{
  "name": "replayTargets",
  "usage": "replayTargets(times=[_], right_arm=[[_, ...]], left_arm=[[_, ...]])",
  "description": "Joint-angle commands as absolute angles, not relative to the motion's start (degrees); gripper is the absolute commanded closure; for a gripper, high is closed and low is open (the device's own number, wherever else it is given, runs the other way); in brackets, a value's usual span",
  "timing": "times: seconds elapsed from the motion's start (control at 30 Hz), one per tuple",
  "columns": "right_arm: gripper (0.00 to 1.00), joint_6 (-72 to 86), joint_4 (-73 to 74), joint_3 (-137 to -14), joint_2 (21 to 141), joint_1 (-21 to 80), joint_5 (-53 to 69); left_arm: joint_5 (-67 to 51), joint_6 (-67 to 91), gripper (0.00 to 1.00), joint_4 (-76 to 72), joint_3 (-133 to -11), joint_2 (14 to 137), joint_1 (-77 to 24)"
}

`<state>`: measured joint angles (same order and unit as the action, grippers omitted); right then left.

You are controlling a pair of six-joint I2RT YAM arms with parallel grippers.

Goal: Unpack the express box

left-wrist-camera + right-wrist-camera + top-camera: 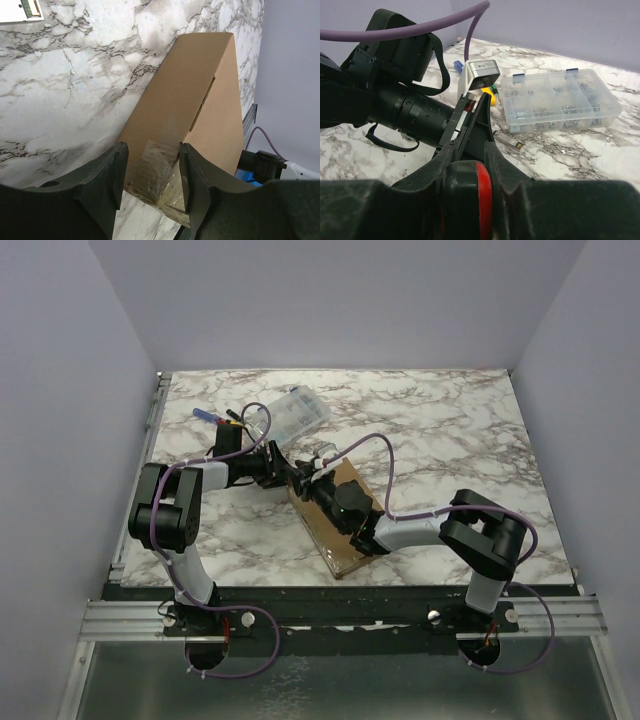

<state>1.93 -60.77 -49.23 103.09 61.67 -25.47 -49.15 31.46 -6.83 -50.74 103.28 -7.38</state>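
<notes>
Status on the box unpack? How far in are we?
Early. Done: the right gripper holds a black-and-red tool, seemingly a cutter. In hand: the left gripper sits open astride the taped end of the express box. Left: the tape looks uncut, the lid is closed, and nothing has been taken out.

No words or numbers clear enough to read. Plain express box (200, 90); tiny blurry marks on a white card (20, 10).

one express box (330, 545), one case (298, 412), one cutter (482, 195)
</notes>
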Motion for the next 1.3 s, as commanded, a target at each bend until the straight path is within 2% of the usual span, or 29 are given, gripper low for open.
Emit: replayTargets(times=[0.0,0.9,1.27], right_arm=[[0.99,2.4,-63.2,-50.5,103.9,62.5,-26.2],[0.99,0.6,-60.5,-50.6,105.6,63.8,-28.1],[0.99,-1.3,-52.3,-51.4,103.8,66.2,-31.7]], left_arm=[[-46.5,28.9,0.5,-4.4,-50.9,105.3,-7.6],[-45.9,28.3,0.51,-3.4,-51.3,105.5,-7.6],[-44.3,27.3,0.52,-1.7,-51.9,105.9,-7.5]])
